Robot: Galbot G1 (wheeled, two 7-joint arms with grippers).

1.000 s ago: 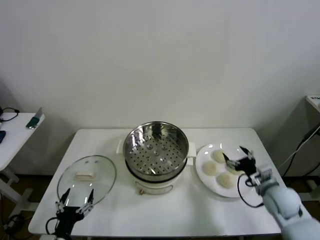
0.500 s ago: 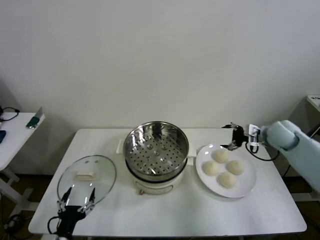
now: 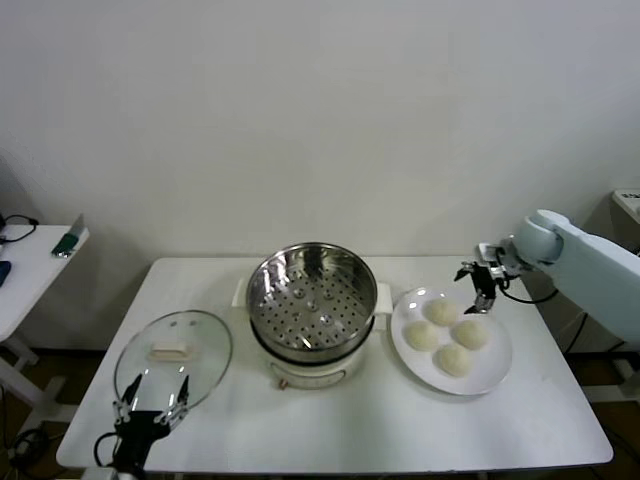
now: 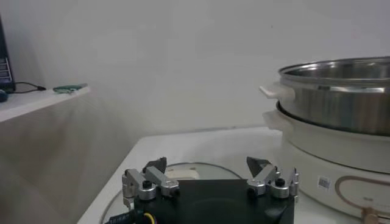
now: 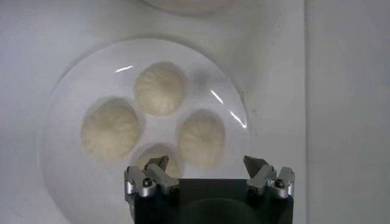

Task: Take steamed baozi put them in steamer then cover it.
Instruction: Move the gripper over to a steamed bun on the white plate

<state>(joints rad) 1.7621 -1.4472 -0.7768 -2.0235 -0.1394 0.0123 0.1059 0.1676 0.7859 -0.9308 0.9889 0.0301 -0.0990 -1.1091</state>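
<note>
- Left claw open, low at counter front edge, over near rim of cover.
- Steamer mid-counter, uncovered.
- Four baozi on plate, right of steamer.
- Right claw open, above plate's far edge.

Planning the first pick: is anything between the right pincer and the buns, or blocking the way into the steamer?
Nothing visible. The right pincer, open, hangs above the far edge of the plate with the four baozi exposed. The steamer stands uncovered; its cover lies apart on the table, by the left pincer.
</note>
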